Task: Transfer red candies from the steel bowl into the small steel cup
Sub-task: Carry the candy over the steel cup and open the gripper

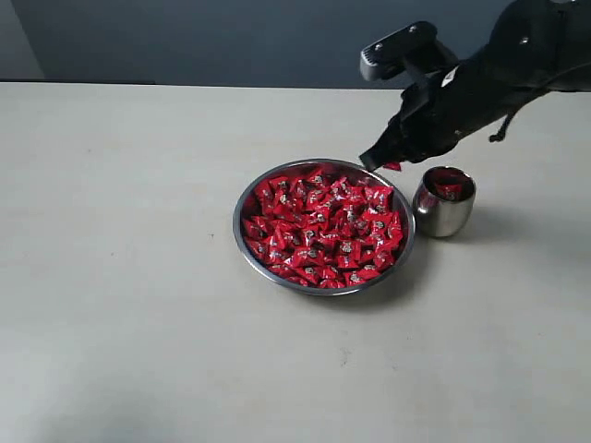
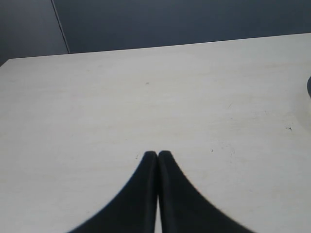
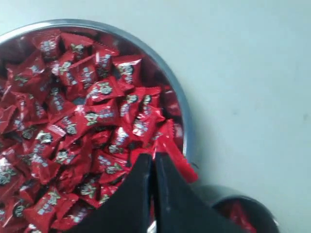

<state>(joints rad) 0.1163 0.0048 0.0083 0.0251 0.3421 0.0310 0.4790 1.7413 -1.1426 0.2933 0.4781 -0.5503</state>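
1. A pale table (image 1: 129, 277) fills the scene, with a dark wall at its far side.
2. The steel bowl (image 1: 242, 198) sits at the middle of the table. It is wide, shallow and heaped with red candies (image 1: 323, 226) in shiny wrappers.
3. The small steel cup (image 1: 443, 217) stands upright just right of the bowl, close to its rim. Red wrappers show inside it.
4. The right gripper (image 1: 380, 162), black, reaches in from the far right. Its jaws are pressed nearly together, pinching a single candy (image 1: 393, 167). The candy hangs above the bowl's far right rim, near the cup.
5. The left gripper (image 2: 158, 156) is over bare table. Its fingertips touch and there is nothing between them.
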